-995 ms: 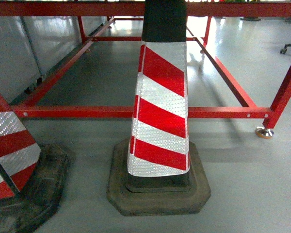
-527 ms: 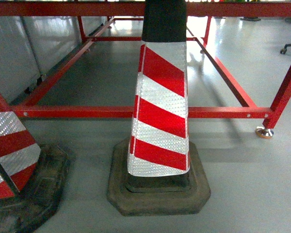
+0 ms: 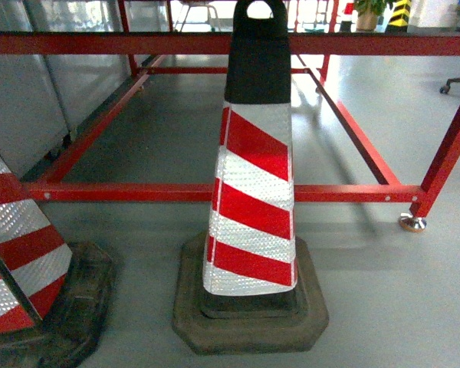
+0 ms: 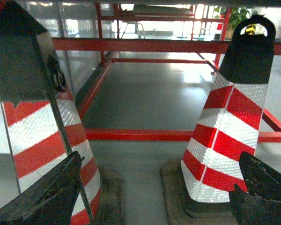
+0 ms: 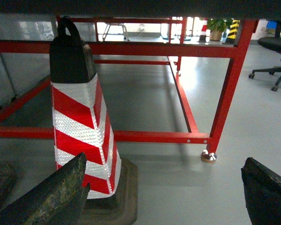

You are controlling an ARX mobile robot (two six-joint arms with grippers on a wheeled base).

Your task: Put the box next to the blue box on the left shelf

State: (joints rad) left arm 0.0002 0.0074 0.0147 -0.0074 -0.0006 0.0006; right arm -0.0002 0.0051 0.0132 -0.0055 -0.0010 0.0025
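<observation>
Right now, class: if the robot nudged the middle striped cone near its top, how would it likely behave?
The cone would probably resist tipping: its wide dark base sits flat on the floor and looks heavy. Pushed high on the narrow black top, it might rock rather than slide. Both grippers are open and empty.

The traffic cone (image 3: 251,207) is wearing prismatic reflective sheeting in red and white, looking grainy and shiny, with a matt black rubbery cap and a scuffed, dull rubber base (image 3: 249,322). The red frame (image 3: 215,192) is showing glossy painted metal tubing. The grey floor (image 3: 383,291) is looking smooth and semi-glossy, throwing back soft reflections.
</observation>
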